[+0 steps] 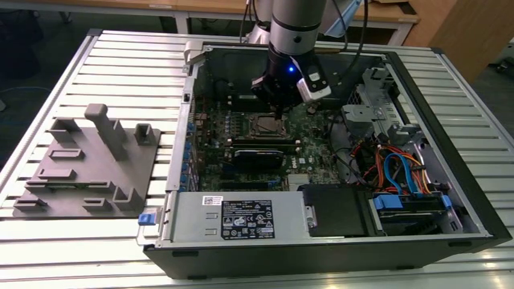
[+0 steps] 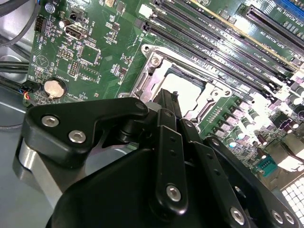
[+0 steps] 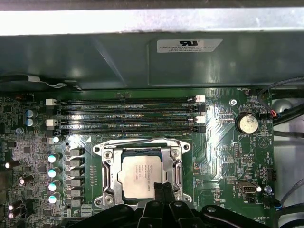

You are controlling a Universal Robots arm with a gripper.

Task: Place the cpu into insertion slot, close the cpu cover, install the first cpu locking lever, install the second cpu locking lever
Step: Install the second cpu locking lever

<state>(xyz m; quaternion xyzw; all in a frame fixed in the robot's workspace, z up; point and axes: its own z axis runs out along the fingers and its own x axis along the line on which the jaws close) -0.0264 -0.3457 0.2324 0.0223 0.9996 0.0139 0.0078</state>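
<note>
The cpu (image 3: 141,172), a silvery square chip, sits in the insertion slot (image 1: 251,125) on the green board. The cpu cover (image 3: 110,173), a silver frame, lies flat over the chip's edges; in the second wrist view the cpu (image 2: 187,88) shows through the cover (image 2: 154,71). My gripper (image 3: 164,187) hangs just above one edge of the socket, its black fingers pressed together with nothing between them. In the exterior view the gripper (image 1: 278,113) points down inside the open case, right over the socket. I cannot make out how the locking levers stand.
Long black memory slots (image 3: 128,114) run beside the socket, and a coin battery (image 3: 247,124) sits near it. The case wall (image 3: 142,61) rises behind. A grey fixture plate (image 1: 88,162) lies at the exterior view's left. Cables (image 1: 393,168) and drive bays crowd the right.
</note>
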